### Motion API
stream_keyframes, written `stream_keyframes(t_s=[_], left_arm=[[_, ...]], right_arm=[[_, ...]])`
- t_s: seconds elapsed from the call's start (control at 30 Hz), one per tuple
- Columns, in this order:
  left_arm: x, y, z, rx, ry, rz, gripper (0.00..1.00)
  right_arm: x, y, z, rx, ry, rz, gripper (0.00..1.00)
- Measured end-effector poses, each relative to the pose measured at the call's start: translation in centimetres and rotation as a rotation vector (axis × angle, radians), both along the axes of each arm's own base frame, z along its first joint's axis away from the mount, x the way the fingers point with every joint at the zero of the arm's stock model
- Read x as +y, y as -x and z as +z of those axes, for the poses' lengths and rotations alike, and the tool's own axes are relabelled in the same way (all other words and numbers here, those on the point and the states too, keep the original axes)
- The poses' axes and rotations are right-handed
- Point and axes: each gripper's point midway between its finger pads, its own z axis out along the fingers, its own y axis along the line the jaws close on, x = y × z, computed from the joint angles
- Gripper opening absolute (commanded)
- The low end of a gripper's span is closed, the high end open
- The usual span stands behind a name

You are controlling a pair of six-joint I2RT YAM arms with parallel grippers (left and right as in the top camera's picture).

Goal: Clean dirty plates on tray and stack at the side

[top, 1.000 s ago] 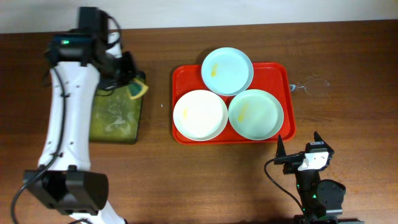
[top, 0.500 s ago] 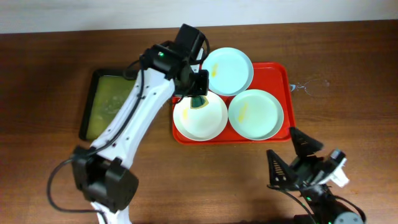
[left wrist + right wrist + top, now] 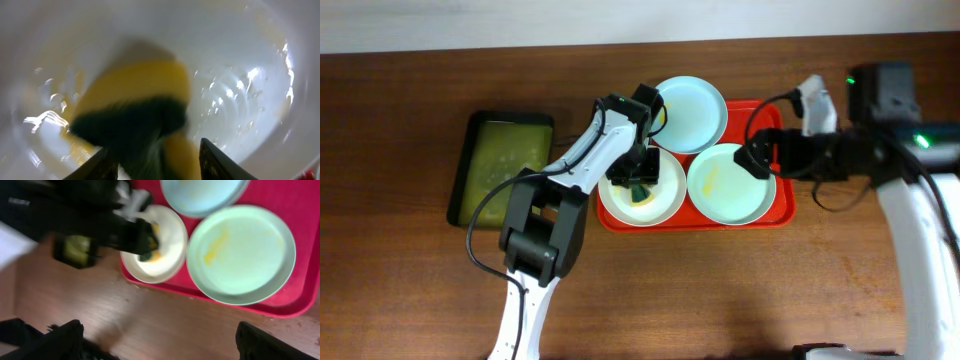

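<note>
The likeliest trouble is the cream-white plate (image 3: 665,197) skating under the scrub. It sits loose at the front-left of the red tray (image 3: 777,118), just beside 2 mint-blue plates, the rear one (image 3: 692,110) and the right one (image 3: 730,188), and nothing braces it. A hard sideways push from the sponge (image 3: 134,102) could knock it into either neighbour or ride it up onto the tray's low rim. The left gripper (image 3: 638,182) is opening its jaws and letting go of that yellow and dark-green sponge on the middle of the plate. The blur in the left wrist view suggests a brisk movement, which raises the risk. The right gripper (image 3: 157,326) has its jaws spread wide and holds nothing, poised above the right edge of the tray. If it drops to steady a plate while the left arm sweeps, the 2 arms could meet. Compared with 0.5 s ago, the sponge has moved from the plate's rear edge toward its centre, and the right arm has swung up from the near table edge to the tray. All 3 plates lie where they were.
</note>
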Motion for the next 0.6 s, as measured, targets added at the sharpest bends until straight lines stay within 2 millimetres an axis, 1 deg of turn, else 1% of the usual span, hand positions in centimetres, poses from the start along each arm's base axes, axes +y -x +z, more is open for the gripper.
stream_keyframes(t_s=[0.03, 0.07, 0.1, 0.13, 0.17, 0.2, 0.23, 0.27, 0.3, 0.33, 0.37, 0.4, 0.47, 0.5, 0.53, 0.57, 0.6], left_arm=[[0.4, 0.0, 0.7, 0.014, -0.002, 0.008, 0.50], [0.9, -0.6, 1.9, 0.012, 0.006, 0.028, 0.52], [1.8, -1.7, 3.4, -0.001, 0.019, 0.058, 0.52], [2.8, -2.4, 4.7, -0.011, 0.027, 0.084, 0.65], [4.2, -3.0, 6.1, -0.016, 0.028, 0.119, 0.79], [5.7, -3.6, 7.4, -0.033, 0.034, 0.150, 0.91], [6.9, -3.7, 8.1, -0.034, 0.030, 0.176, 0.96], [8.5, -3.6, 8.6, -0.022, 0.011, 0.204, 0.98], [9.8, -3.4, 8.6, -0.005, -0.007, 0.227, 0.99], [10.6, -3.3, 8.5, 0.004, -0.018, 0.241, 1.00], [11.2, -3.2, 8.4, 0.014, -0.027, 0.252, 1.00], [11.6, -3.0, 8.2, 0.025, -0.035, 0.258, 1.00], [11.6, -2.6, 8.0, 0.039, -0.043, 0.250, 0.99], [11.6, -2.5, 7.9, 0.042, -0.043, 0.236, 0.98], [11.5, -2.5, 7.9, 0.042, -0.043, 0.228, 0.96], [11.5, -2.5, 7.9, 0.041, -0.043, 0.226, 0.95], [11.4, -2.4, 7.9, 0.041, -0.043, 0.222, 0.94]], right_arm=[[0.0, -0.5, -1.3, 0.034, 0.038, -0.001, 0.98], [0.3, -1.2, -2.6, 0.048, 0.090, 0.008, 0.99], [0.5, -1.6, -2.8, 0.036, 0.115, 0.015, 1.00], [0.8, -2.6, -2.5, -0.012, 0.127, 0.014, 0.96], [1.1, -4.2, -1.8, -0.084, 0.128, 0.009, 0.83], [1.2, -5.2, -1.4, -0.126, 0.127, -0.005, 0.74], [1.2, -6.2, -1.0, -0.163, 0.127, -0.018, 0.71], [1.3, -7.1, -1.0, -0.183, 0.126, -0.028, 0.71], [1.6, -7.7, -1.7, -0.177, 0.130, -0.025, 0.71], [2.6, -8.5, -3.5, -0.149, 0.136, -0.004, 0.71], [3.6, -9.2, -5.3, -0.120, 0.142, 0.020, 0.67], [5.2, -10.0, -7.8, -0.084, 0.147, 0.055, 0.62], [8.6, -11.1, -13.2, -0.019, 0.159, 0.130, 0.61], [9.6, -11.3, -14.6, -0.008, 0.163, 0.149, 0.61], [10.4, -11.5, -15.9, -0.002, 0.172, 0.164, 0.57], [10.8, -11.7, -16.9, 0.003, 0.183, 0.173, 0.54], [11.0, -11.7, -18.3, 0.023, 0.195, 0.179, 0.54]])
